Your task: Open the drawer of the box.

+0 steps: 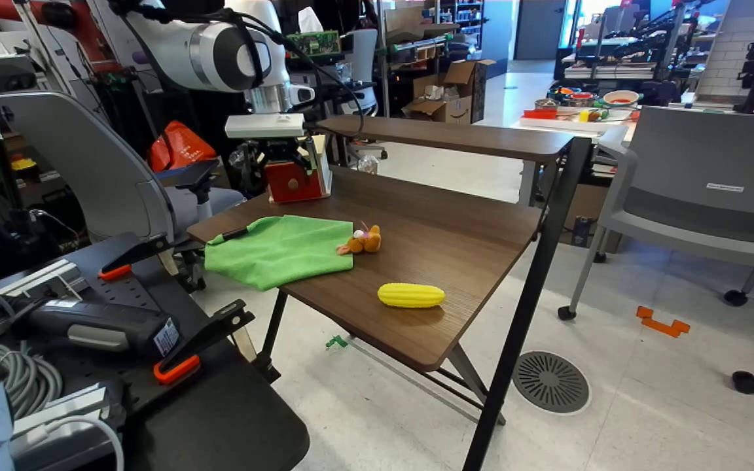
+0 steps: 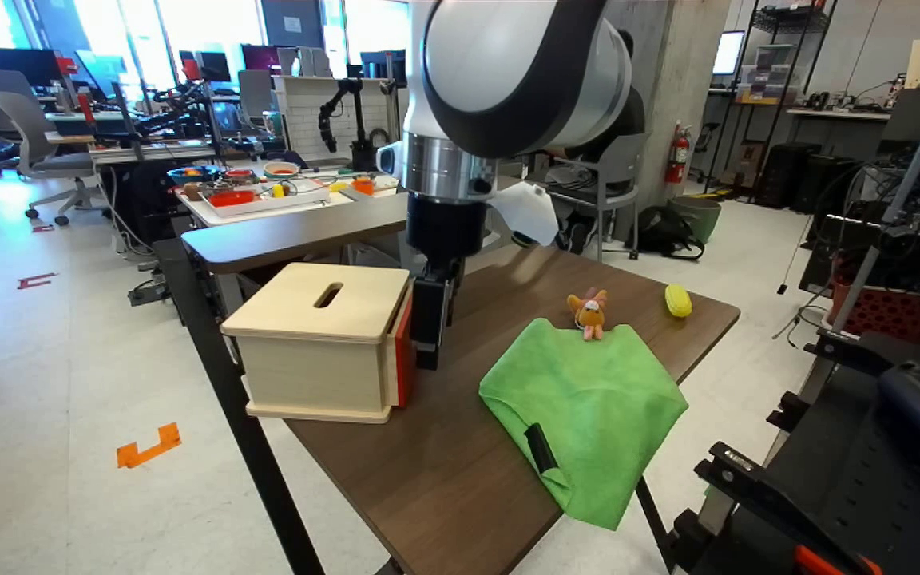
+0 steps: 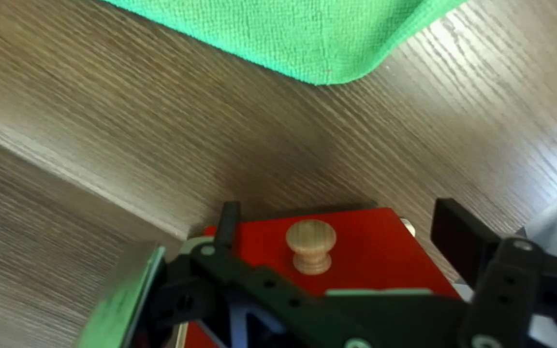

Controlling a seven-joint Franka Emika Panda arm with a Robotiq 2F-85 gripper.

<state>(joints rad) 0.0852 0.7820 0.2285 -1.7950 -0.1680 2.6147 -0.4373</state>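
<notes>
The box (image 2: pixel 308 367) is pale wood with a slotted top and stands at the table's edge. Its drawer (image 2: pixel 406 351) is a red front panel, which also shows in an exterior view (image 1: pixel 293 190) and in the wrist view (image 3: pixel 370 241). The panel stands slightly proud of the box. A round wooden knob (image 3: pixel 311 246) sticks out from it. My gripper (image 3: pixel 339 222) is open, with its fingers apart on either side of the knob, which is closer to the left finger in the wrist view. Neither finger visibly touches the knob. In an exterior view the gripper (image 2: pixel 432 319) points down beside the drawer front.
A green cloth (image 2: pixel 588 407) lies on the table (image 1: pixel 442 229) in front of the drawer. A small orange plush toy (image 1: pixel 362 241) and a yellow corn-shaped object (image 1: pixel 411 295) lie farther along. A raised shelf (image 1: pixel 455 136) runs along one table side.
</notes>
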